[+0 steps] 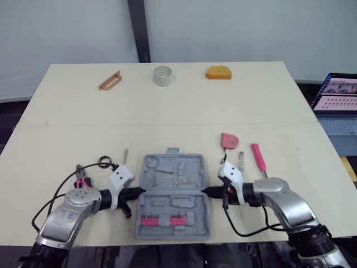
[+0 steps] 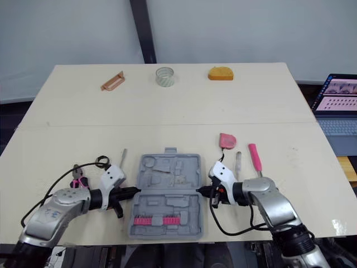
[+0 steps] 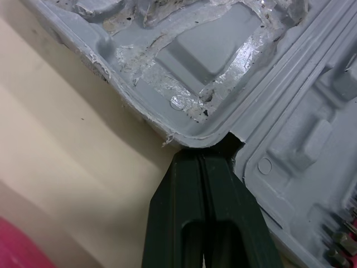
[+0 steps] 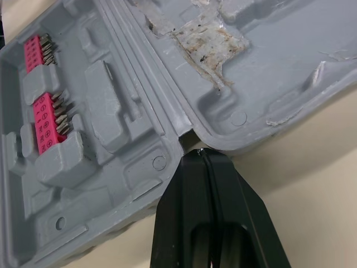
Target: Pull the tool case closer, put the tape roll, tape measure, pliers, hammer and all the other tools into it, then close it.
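Observation:
The grey tool case (image 1: 172,196) lies open near the table's front edge, with pink bit strips (image 1: 162,220) in its near half. My left gripper (image 1: 139,191) is shut, its tips touching the hinge notch on the case's left side (image 3: 203,153). On the right side, my right gripper (image 1: 205,192) is shut too, with its tips at the hinge notch (image 4: 202,152). Pink-handled pliers (image 1: 82,177) lie by my left arm. A pink tool (image 1: 229,140) and a pink-handled hammer (image 1: 258,158) lie right of the case. The tape roll (image 1: 162,75) and orange block (image 1: 218,72) sit at the far edge.
A copper-coloured handle tool (image 1: 110,81) lies at the far left. A thin grey rod (image 1: 125,155) rests left of the case, and a small grey piece (image 1: 241,159) beside the hammer. A laptop (image 1: 337,100) stands beyond the table's right edge.

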Robot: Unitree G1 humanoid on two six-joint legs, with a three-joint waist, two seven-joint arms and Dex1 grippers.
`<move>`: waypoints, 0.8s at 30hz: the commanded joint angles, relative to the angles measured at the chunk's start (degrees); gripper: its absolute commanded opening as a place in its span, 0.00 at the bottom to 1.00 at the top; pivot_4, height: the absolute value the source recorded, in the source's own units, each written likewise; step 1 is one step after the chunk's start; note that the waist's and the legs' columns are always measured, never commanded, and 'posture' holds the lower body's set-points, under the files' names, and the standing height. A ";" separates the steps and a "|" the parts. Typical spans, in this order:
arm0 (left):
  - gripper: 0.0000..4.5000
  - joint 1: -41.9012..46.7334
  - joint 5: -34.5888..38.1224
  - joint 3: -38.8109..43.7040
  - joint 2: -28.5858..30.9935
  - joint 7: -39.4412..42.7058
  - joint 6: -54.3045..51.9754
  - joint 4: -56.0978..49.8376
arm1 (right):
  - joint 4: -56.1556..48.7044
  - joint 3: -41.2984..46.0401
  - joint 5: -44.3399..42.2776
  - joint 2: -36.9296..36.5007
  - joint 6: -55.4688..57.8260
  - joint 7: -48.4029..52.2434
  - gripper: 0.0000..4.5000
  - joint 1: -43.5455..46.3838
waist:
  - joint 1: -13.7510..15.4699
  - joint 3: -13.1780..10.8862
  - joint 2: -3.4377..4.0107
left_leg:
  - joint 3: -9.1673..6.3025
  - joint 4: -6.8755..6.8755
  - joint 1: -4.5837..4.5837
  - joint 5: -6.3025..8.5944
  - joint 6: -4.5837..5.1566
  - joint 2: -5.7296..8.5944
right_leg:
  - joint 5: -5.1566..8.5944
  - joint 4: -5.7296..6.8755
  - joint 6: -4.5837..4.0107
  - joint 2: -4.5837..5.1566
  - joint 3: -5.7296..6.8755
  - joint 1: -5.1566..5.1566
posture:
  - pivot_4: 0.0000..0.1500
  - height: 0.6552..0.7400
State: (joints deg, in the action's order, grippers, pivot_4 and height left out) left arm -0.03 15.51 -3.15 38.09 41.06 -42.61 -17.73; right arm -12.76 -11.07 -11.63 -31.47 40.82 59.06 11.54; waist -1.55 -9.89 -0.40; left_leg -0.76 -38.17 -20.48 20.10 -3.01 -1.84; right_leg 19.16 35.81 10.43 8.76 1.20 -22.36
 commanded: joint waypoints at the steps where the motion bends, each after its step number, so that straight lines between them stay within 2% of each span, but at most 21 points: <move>1: 0.01 -3.15 1.50 -2.74 0.01 1.30 -2.25 -2.61 | -5.28 -0.20 -3.71 -0.04 0.97 0.11 0.01 -0.81 | 0.03 0.00 0.00 | 0.00 0.01 0.00 0.00 0.00 0.00 | 0.00 0.00 0.00 0.00 0.00 0.00 | 1.00 1.00; 9: 0.01 -7.78 1.10 -3.79 2.69 2.39 -2.64 -6.22 | -7.72 -1.02 -5.60 -2.53 1.93 0.42 0.01 -4.17 | 0.08 0.00 0.00 | 0.00 0.02 0.01 0.02 0.02 0.00 | 0.00 -0.08 0.00 0.00 -0.01 0.03 | 1.00 1.00; 24: 0.01 -8.98 1.36 -4.71 3.87 3.04 -2.51 -6.74 | -9.27 -2.14 -8.33 -5.74 2.34 0.30 0.01 -6.32 | 0.13 0.00 0.00 | 0.01 0.03 0.05 0.05 0.07 0.00 | 0.00 -0.18 -0.01 0.00 0.00 0.10 | 1.00 1.00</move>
State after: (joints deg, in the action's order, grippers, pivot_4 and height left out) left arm -6.90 16.58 -4.37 41.52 42.76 -43.90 -24.48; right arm -19.06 -12.70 -17.75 -37.49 43.70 58.58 5.39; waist -1.42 -9.88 -0.41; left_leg -0.75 -38.14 -20.39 20.15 -2.93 -1.84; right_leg 19.16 35.62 10.42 8.76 1.20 -22.21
